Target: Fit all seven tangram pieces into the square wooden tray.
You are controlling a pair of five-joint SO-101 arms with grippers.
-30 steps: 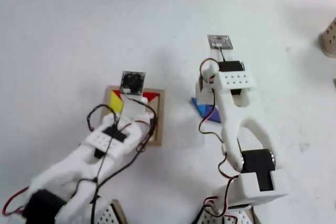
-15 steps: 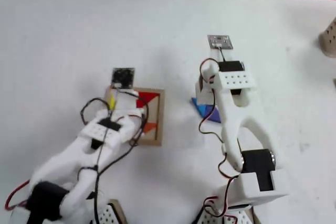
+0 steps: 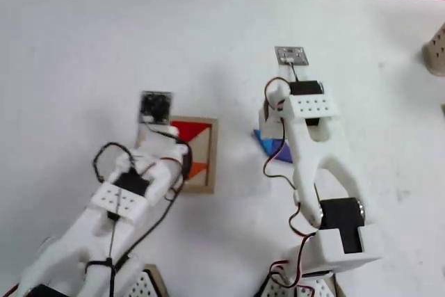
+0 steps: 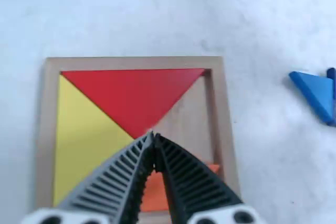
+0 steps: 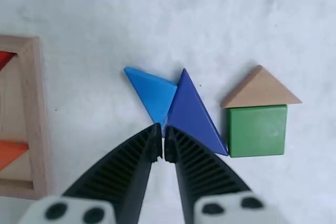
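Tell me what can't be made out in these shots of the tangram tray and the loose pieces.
- High view: the left arm covers the tray's left side, so what lies there is hidden.
- High view: the right arm covers most of the loose pieces; just blue edges peek out.
- Left wrist view: the left gripper hides most of the orange piece.
- Right wrist view: the picture's edge cuts off the tray.

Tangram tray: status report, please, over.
Left gripper shut above the tray. Right gripper shut above light blue piece and dark blue piece. Red piece, yellow piece, orange piece seated; tan triangle, green square outside.
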